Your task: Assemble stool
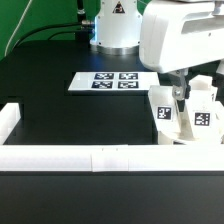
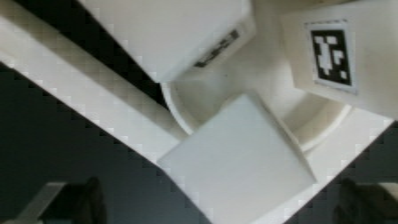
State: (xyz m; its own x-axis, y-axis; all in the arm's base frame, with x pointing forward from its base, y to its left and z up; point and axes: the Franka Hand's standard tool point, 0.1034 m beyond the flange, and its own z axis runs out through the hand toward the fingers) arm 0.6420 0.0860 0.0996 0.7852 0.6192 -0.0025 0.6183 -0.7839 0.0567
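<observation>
In the exterior view my gripper point(image 1: 184, 102) hangs low at the right, among upright white leg blocks point(image 1: 165, 113) point(image 1: 203, 118) that carry square tags. In the wrist view the jaws stand wide open. One dark finger point(image 2: 80, 202) shows on each side of a plain white leg block point(image 2: 240, 160), and I see no contact with it. Behind that block curves the rim of the round seat point(image 2: 334, 122). A tagged leg block point(image 2: 329, 55) and another white block point(image 2: 169, 35) lie beyond. Most of the seat is hidden in the exterior view.
The marker board point(image 1: 108, 82) lies flat on the black table at mid-back. A long white border rail point(image 1: 90, 157) runs along the front, with a short rail point(image 1: 10, 118) at the exterior view's left. The rail point(image 2: 71, 85) passes close beside the parts.
</observation>
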